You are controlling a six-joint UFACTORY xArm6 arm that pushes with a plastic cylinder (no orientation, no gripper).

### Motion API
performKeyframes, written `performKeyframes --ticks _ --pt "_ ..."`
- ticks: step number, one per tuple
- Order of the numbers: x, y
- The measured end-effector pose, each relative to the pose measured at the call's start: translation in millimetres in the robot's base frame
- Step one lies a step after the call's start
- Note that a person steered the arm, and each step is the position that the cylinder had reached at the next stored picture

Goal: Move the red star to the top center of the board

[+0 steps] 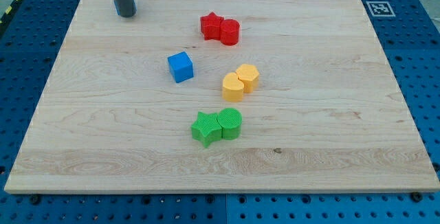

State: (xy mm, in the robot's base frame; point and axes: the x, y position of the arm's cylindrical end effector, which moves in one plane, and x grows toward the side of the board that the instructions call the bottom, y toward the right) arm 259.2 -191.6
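The red star (212, 26) lies on the wooden board (103, 121) a little above the middle, near the view's top. A red round block (229, 31) touches its right side. My tip (126, 14) stands at the view's top left, well to the left of the red star and right at a small blue block. The rod comes down from the view's top edge.
A blue cube (180, 66) sits below and left of the red star. Two yellow blocks (240, 82) touch each other at the middle. A green star (205, 128) and a green round block (230, 123) touch lower down. A marker tag (377, 7) is at the board's top right corner.
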Motion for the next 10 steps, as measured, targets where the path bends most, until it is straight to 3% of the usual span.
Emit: performKeyframes --ticks 2,3,4,6,7,8,10 --pt "-22 -3" --pt "-15 27" --pt "8 95" --pt "26 110" --pt "72 110" --pt "79 110" --pt "67 163"
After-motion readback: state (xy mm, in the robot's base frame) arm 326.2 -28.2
